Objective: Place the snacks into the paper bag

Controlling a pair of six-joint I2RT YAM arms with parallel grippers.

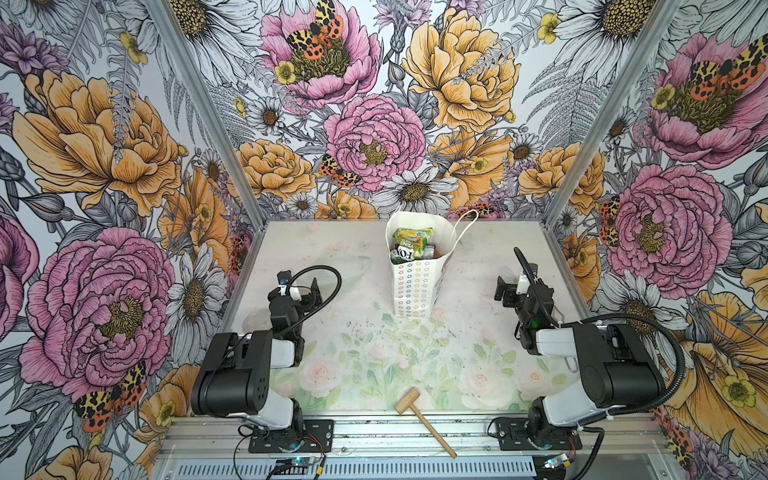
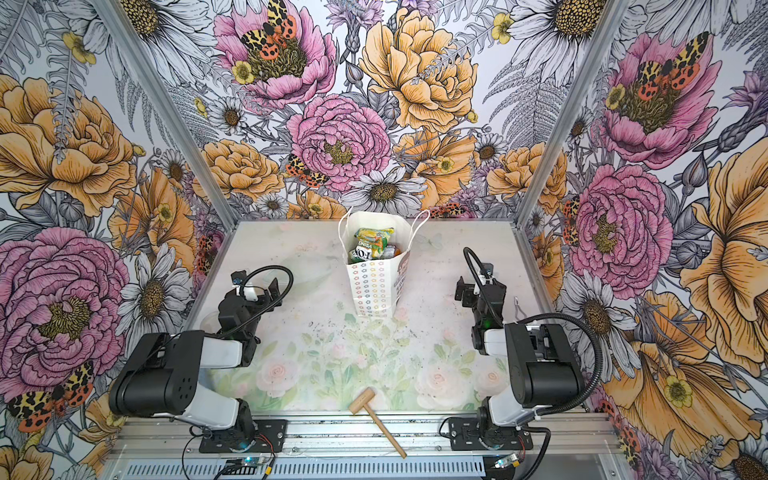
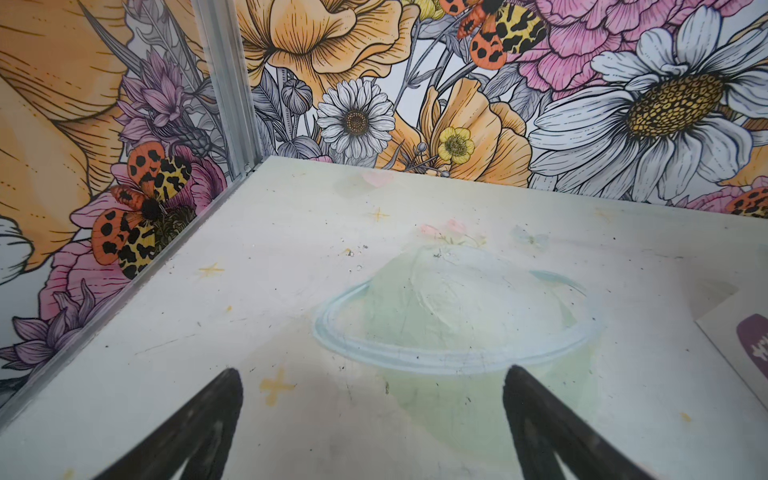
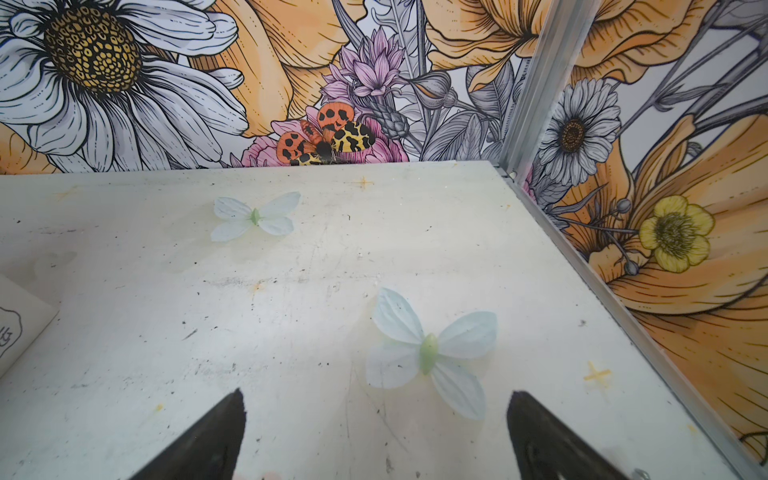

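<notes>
Your snacks (image 1: 412, 245) are inside the paper bag (image 1: 415, 291). It stands tall, mouth up, at the back middle of the table (image 1: 332, 257). In both top views the bag is at about 2 o'clock from your left gripper (image 3: 372, 370) and 10 o'clock from your right gripper (image 4: 376, 392). The right one looks a bit nearer. Both are spread wide and hold nothing. One packet reads "FOX". The bag's side label is too blurry to read.

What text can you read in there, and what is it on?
"FOX": on a dark packet inside the paper bag.
"RING", its start hidden: on the green packet above it.
The bag's side print: too blurred to read.
Nothing else is legible.
</notes>
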